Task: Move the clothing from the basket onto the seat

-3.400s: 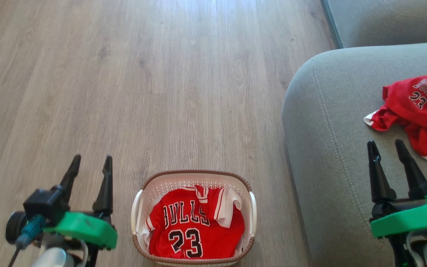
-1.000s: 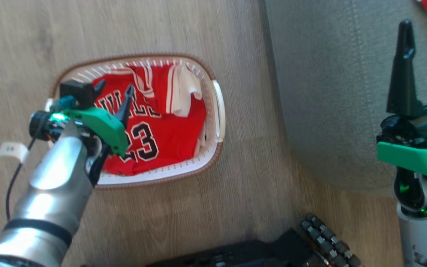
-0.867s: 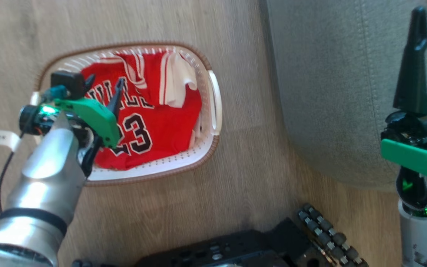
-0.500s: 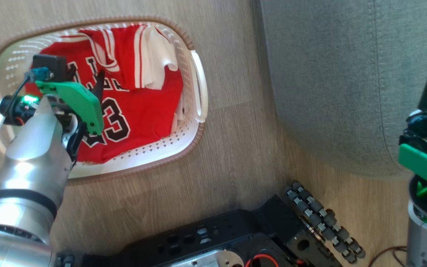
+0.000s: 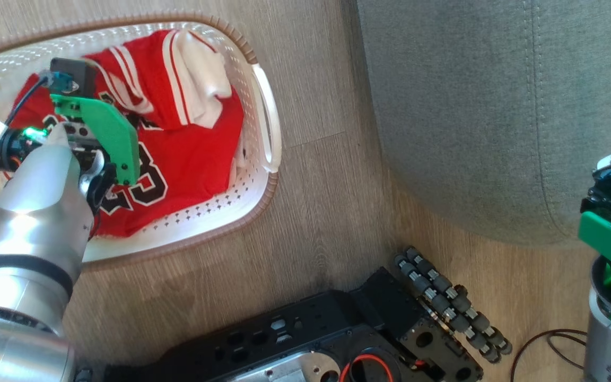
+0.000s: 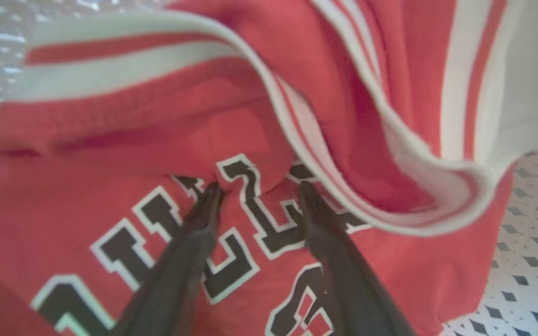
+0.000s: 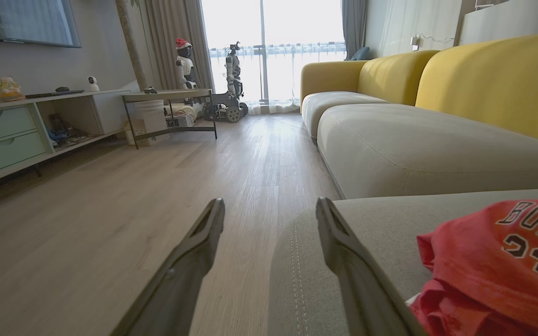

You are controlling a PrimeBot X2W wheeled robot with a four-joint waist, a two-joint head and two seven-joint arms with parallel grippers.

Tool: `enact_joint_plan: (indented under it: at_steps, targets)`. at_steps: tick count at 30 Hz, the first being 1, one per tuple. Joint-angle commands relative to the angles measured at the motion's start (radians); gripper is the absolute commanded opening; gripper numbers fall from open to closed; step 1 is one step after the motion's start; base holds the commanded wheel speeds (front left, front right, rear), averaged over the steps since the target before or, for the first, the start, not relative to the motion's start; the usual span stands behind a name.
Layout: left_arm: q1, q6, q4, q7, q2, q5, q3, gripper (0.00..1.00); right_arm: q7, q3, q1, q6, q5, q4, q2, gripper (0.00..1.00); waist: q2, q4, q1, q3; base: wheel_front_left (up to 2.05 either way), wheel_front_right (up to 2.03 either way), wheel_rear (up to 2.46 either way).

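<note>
— One jersey (image 5: pixel 199 154) showing in the basket (image 5: pixel 264 122)?
— Yes, under my left hand (image 6: pixel 258 186): spread, tips on its lettering, a fold between. Next I'd pinch, lift, carry to the seat (image 5: pixel 470 106).
— Right hand (image 7: pixel 270 202)?
— Spread above the seat edge, another jersey (image 7: pixel 493 266) just right of it.

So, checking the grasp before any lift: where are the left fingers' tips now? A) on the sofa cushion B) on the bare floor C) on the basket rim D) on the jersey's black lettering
D: the left gripper has its fingers spread apart, tips pressed into the jersey at its black lettering, inside the basket.
</note>
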Motion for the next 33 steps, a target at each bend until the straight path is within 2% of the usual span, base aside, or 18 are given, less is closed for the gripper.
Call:
enact_joint_plan:
  at_steps: [1,2,11,17,24,28,33]
  targets:
    - [0.044,0.001,0.013,0.026,0.022,0.003,-0.001,0.38,-0.006,0.013,0.033,0.007,-0.004,-0.04,0.01,1.0,0.0,0.0,0.0,-0.002,0.0,0.0,0.0]
    - [0.044,0.001,0.014,0.031,0.022,0.002,-0.002,0.0,-0.006,0.012,0.031,0.007,-0.002,-0.042,0.01,1.0,0.0,0.0,0.0,-0.003,0.0,0.0,0.0]
    - [0.037,-0.004,0.015,-0.047,0.012,-0.009,-0.008,0.0,-0.006,0.017,0.019,0.007,-0.005,-0.03,0.01,1.0,0.0,0.011,0.0,-0.036,0.0,0.0,0.0]
    - [0.057,-0.009,0.015,-0.11,-0.003,-0.024,-0.01,0.0,-0.006,0.03,0.015,0.007,-0.011,0.006,0.01,1.0,0.0,0.026,0.0,-0.105,0.0,0.0,0.0]
    - [0.134,-0.013,0.005,-0.207,-0.034,-0.042,-0.03,0.0,-0.006,0.038,0.022,0.007,-0.022,0.058,0.01,1.0,0.0,0.052,0.0,-0.251,0.0,0.0,0.0]
    - [0.198,-0.013,-0.034,-0.254,-0.058,-0.065,-0.056,0.0,-0.006,0.045,0.037,0.007,-0.021,0.099,0.0,1.0,0.0,0.071,0.0,-0.36,0.0,0.0,0.0]
    - [0.27,-0.013,-0.095,-0.29,-0.06,-0.102,-0.093,0.0,-0.006,0.051,0.065,0.007,-0.011,0.146,-0.023,1.0,0.0,0.094,0.0,-0.493,0.0,0.0,0.0]
